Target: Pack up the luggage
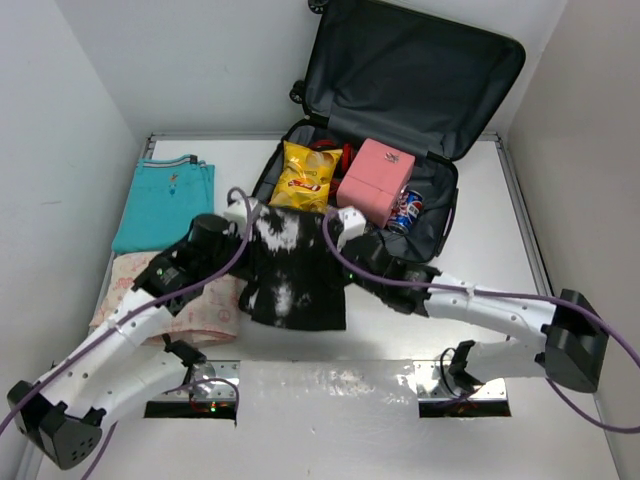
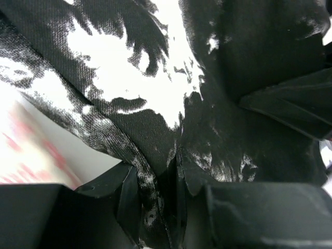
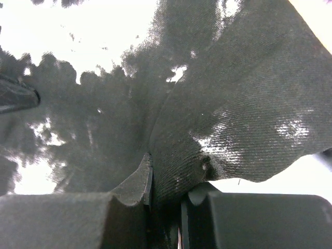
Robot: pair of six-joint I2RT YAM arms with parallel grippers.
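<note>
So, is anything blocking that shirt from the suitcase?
Nothing visible between them: the shirt lies at the near rim of the suitcase. Inside, a chip bag, pink box and can occupy the space.

Open grey luggage [image 1: 410,80] (lid upright)

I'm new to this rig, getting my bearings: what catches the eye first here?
The open luggage stands at the far side, holding a yellow snack bag, a pink box and a soda can. In front of it, the left gripper and right gripper each pinch a black-and-white garment.
</note>
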